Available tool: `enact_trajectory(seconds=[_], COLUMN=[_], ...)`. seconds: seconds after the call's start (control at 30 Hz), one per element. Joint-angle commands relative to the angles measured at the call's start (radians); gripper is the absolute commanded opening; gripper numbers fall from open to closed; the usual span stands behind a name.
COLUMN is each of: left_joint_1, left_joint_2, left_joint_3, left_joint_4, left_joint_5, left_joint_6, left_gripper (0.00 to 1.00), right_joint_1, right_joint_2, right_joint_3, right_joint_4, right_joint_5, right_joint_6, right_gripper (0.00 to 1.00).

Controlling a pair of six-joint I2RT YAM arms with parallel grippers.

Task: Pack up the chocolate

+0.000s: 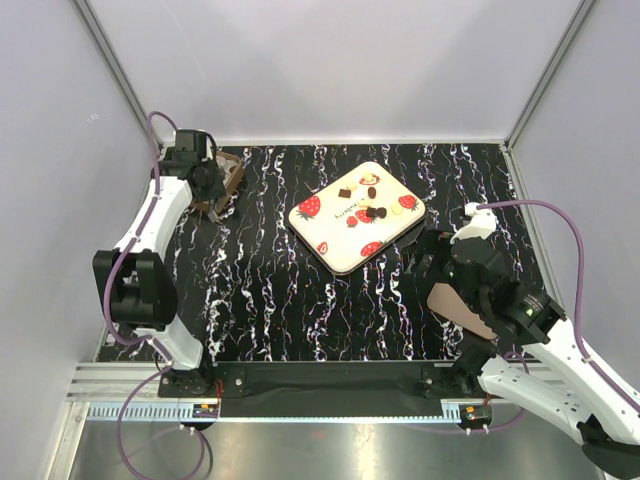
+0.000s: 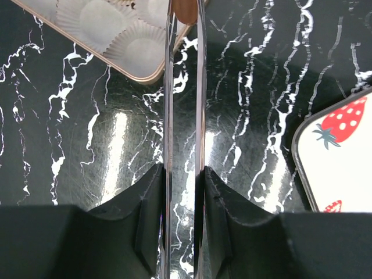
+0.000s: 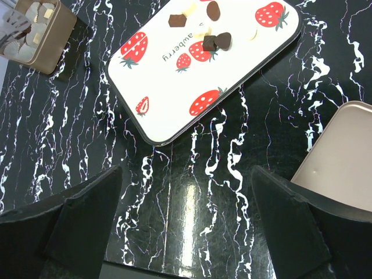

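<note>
**Tabletop**: glossy black, veined all over with white marbling.
**Tray**: cream-white ground printed with red strawberries. These are dotted white and topped with dark green leaves. Dark lettering and a dark rim are noted.
**Chocolates**: dark brown pieces are recorded, with tan and cream ones among them.
**Chocolate piece** between the blade tips: reddish tan.
**Blades**: mirror-bright silver.
**Box**: tan-brown wall.
**Paper cups**: white, pleated.
**Lid**: plain pinkish beige.
**Left arm** and **right arm**: white shells with black joints.
**Cables**: purple.
**Fingers** of the right gripper: matte black.
**Walls**: pale grey-lilac, unpatterned.
</note>
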Motion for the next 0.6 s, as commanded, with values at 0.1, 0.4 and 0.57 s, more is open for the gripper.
enact_trajectory(seconds=[0.1, 0.4, 0.57], left_joint_1=[0.012, 0.027, 0.027], left_joint_2=[0.038, 0.106, 0.142], left_joint_3=[0.02, 0.052, 0.085], left_joint_4=[0.064, 0.07, 0.064], left_joint_5=[-0.005, -0.016, -0.03], left_joint_6=[0.014, 0.025, 0.035], left_gripper=[0.35, 0.35, 0.36], right_joint_1=[0.001, 0.002, 0.001], right_joint_2=[0.007, -0.001, 0.002], right_joint_3=[0.006, 0.006, 0.004], right_joint_4=[0.044, 0.043, 0.046], right_joint_5=[0.018, 0.029, 0.026], right_joint_6=[-0.02, -0.029, -0.026], right_gripper=[1.0, 1.0, 1.0])
